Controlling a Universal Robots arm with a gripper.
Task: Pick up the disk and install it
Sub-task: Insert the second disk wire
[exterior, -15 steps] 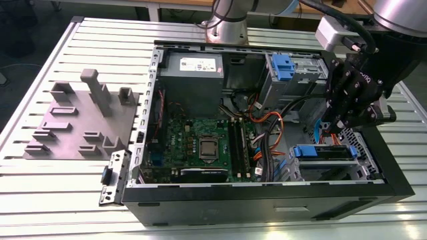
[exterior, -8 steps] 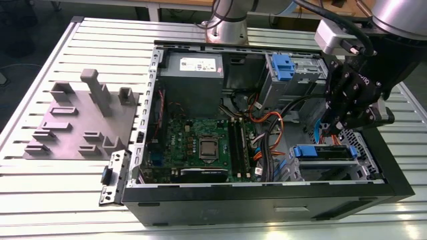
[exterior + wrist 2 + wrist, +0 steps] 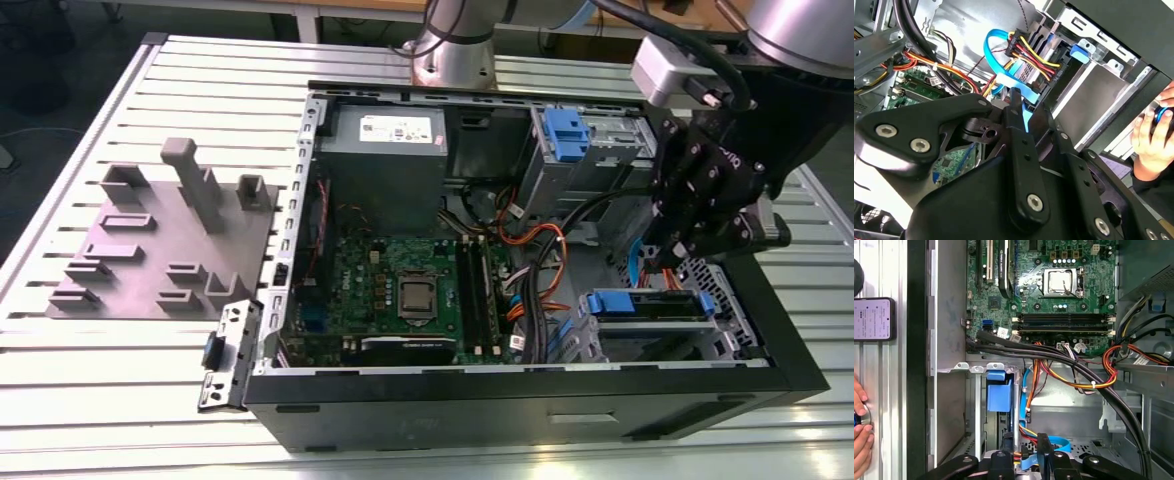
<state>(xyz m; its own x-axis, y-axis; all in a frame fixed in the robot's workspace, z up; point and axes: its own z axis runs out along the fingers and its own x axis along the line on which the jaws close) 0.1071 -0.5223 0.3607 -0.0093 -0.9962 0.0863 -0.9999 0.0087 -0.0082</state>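
Gripper (image 3: 1025,441) hovering beside disk (image 3: 999,395) in case (image 3: 951,315) corner bay, jaws parted, empty; probably needing squaring up, avoiding cables (image 3: 1094,375).

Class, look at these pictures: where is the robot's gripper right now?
In the exterior view the gripper hangs inside the open computer case, on that view's right, just above the drive bay with blue tabs.

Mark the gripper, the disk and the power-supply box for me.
gripper (image 3: 1026,442), first wrist view, midway between its fingertips.
disk (image 3: 647,305), exterior view, the strip between its blue carrier ends.
power-supply box (image 3: 344,132), exterior view, grey face beside its white sticker.
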